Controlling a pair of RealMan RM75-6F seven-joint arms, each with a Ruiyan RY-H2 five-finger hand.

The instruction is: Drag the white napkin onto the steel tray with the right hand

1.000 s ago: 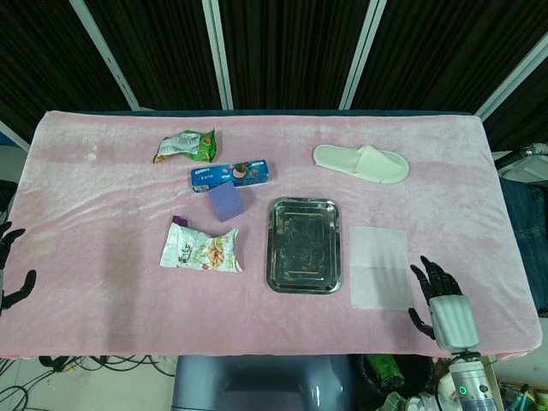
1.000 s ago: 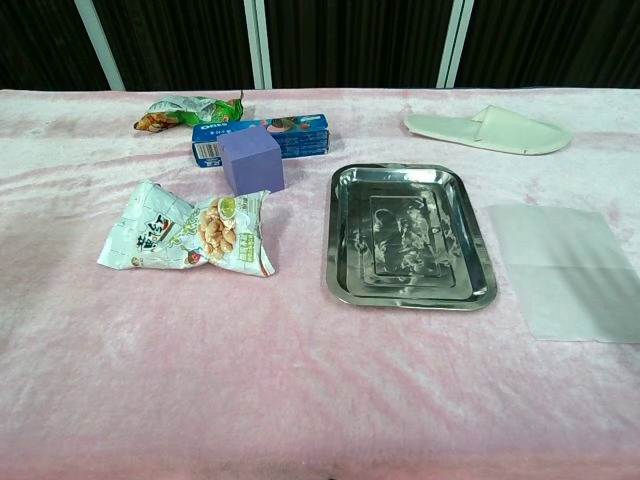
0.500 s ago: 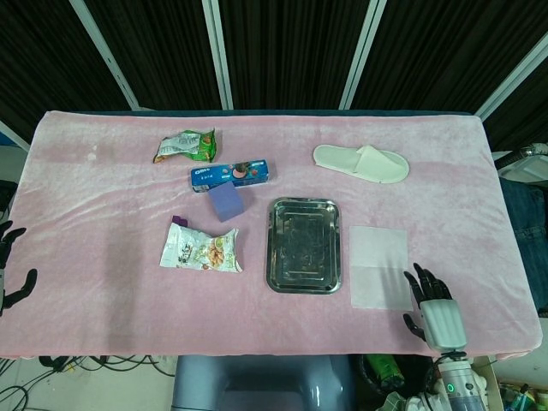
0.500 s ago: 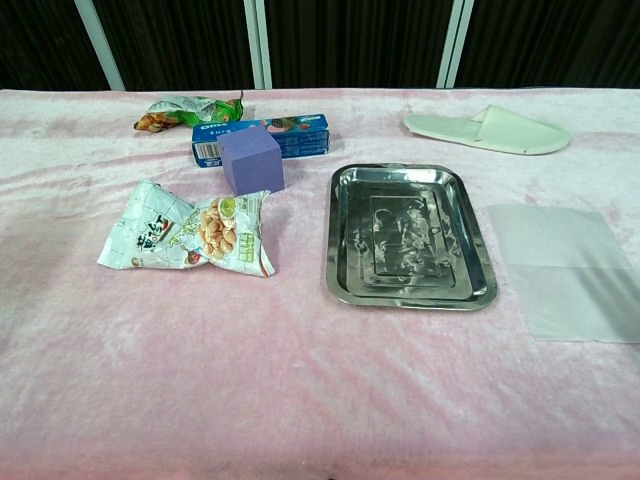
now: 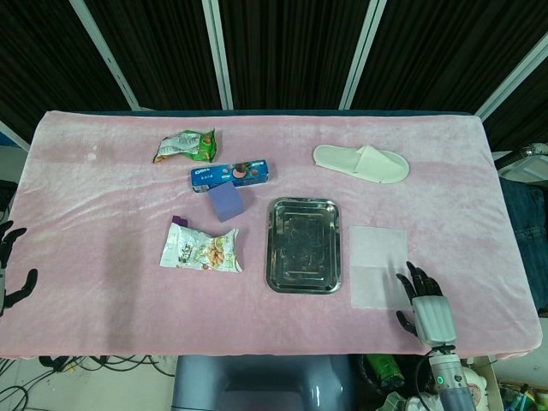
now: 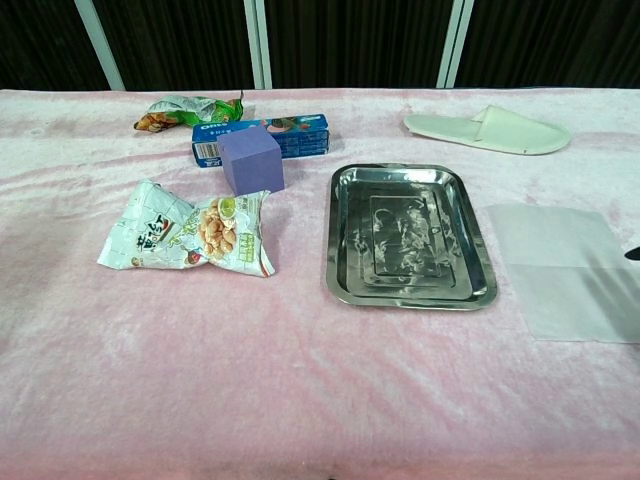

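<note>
Right hand (image 5: 425, 306) is empty, fingers (image 5: 413, 280) spread, tips at the napkin's (image 5: 378, 265) near right corner. Napkin lies flat just right of the tray (image 5: 303, 244). Left hand (image 5: 10, 270) open too.

A pink cloth (image 5: 111, 214) covers the table; a green snack packet (image 5: 185, 145) lies in the upper left of the head view; just below it a blue biscuit box (image 5: 232, 175) lies lengthwise, with a purple cube (image 5: 226, 204) touching its lower edge; lower left of the cube sits a white snack bag (image 5: 202, 249); a white slipper (image 5: 360, 163) lies at upper right, well apart from the rest.
</note>
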